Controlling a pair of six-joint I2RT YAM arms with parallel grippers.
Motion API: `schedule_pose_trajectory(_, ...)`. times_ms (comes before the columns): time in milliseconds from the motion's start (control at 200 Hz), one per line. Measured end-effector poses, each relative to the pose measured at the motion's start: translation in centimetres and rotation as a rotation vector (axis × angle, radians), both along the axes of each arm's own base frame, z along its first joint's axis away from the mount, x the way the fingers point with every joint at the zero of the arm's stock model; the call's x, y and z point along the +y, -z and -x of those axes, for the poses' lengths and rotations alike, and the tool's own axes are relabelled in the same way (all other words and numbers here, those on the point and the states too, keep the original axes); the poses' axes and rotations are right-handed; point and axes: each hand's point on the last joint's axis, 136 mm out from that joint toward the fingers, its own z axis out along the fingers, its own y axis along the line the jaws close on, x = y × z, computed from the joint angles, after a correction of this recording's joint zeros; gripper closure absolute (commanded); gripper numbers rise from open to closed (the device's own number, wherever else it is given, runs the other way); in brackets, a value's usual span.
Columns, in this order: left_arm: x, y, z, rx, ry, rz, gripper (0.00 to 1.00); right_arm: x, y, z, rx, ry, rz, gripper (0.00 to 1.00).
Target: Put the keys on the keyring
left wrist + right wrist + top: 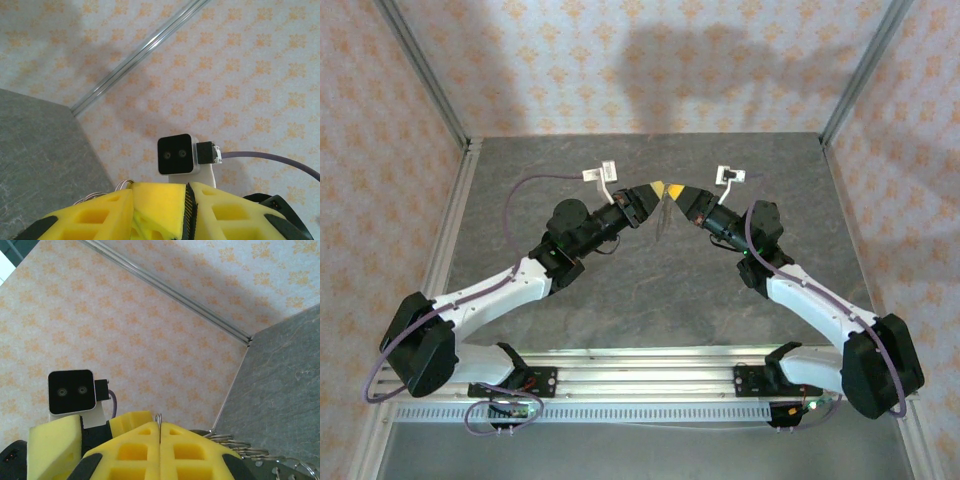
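Jaws, R gripper: being held fully closed, tips pressed flush; thin metal loop being pinched at the tip.
Jaws, L gripper: being held partly apart; whether anything is being gripped can't be told.
Keyring: being held above table, mid-scene towards far side, poking out btwn R fingertips.
Thin strand: being dangled below the meeting point.
Arms: being angled inward from L and R, grippers tip to tip.
L wrist cam: being seen just left of R fingers.
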Motion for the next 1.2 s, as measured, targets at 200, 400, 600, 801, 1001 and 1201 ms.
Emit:
schedule_pose_trajectory(200,0.0,0.1,0.0,-0.001,0.0,-0.004,0.66,0.0,0.0,0.0,-0.001,0.0,0.0,1.0)
schedule_pose_trajectory(400,-0.3,0.7,-0.3,0.01,0.001,-0.013,0.66,-0.1,-0.4,0.2,-0.011,0.0,-0.005,1.0)
schedule_pose_trajectory(600,-1.0,1.6,-0.7,0.028,0.009,-0.028,0.66,-0.1,-0.5,0.3,-0.011,0.0,-0.006,1.0)
schedule_pose_trajectory(801,-1.5,1.1,-0.7,0.021,0.018,-0.023,0.66,-0.1,-0.5,0.3,-0.011,0.0,-0.006,1.0)
schedule_pose_trajectory(1001,-1.7,1.1,-0.9,0.02,0.021,-0.025,0.75,-0.1,-0.4,0.3,-0.01,0.0,-0.005,1.0)
schedule_pose_trajectory(1201,-1.7,1.3,-1.1,0.024,0.012,-0.028,0.97,-0.2,-0.7,0.3,-0.016,0.001,-0.009,1.0)
